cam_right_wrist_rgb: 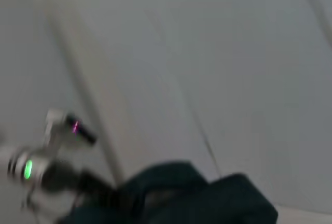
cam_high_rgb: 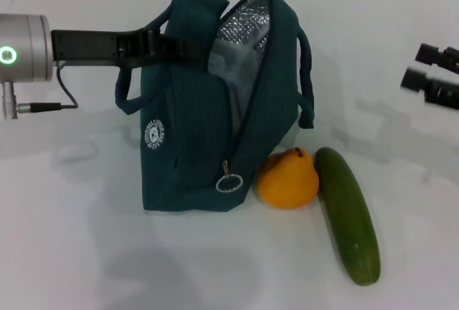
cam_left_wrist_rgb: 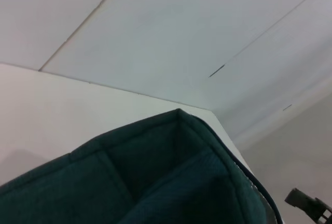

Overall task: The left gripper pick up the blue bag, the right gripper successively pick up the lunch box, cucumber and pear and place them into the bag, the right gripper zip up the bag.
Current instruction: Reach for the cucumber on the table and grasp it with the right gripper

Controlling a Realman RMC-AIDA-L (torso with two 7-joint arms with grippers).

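You are looking at the loading stage. The left gripper (cam_high_rgb: 188, 47) is reaching in from 9 o'clock and its claw is clamped on the near upper rim of the bag (cam_high_rgb: 193, 145), holding the mouth open so the foil lining shows. The bag is standing at the table's (cam_high_rgb: 72, 252) centre, zip ring hanging at its front corner. The lunch box is not showing anywhere on the table; it is probably already inside, though the interior is hidden. The pear (cam_high_rgb: 288, 179) is lying at 4 o'clock from the bag, touching its base, and the cucumber (cam_high_rgb: 348, 213) is lying just beside the pear. The right gripper (cam_high_rgb: 423, 66) is hovering at 3 o'clock, fingers apart, carrying nothing. Your next move is the cucumber: bring the right gripper down over its middle, aligning the claw across its width.
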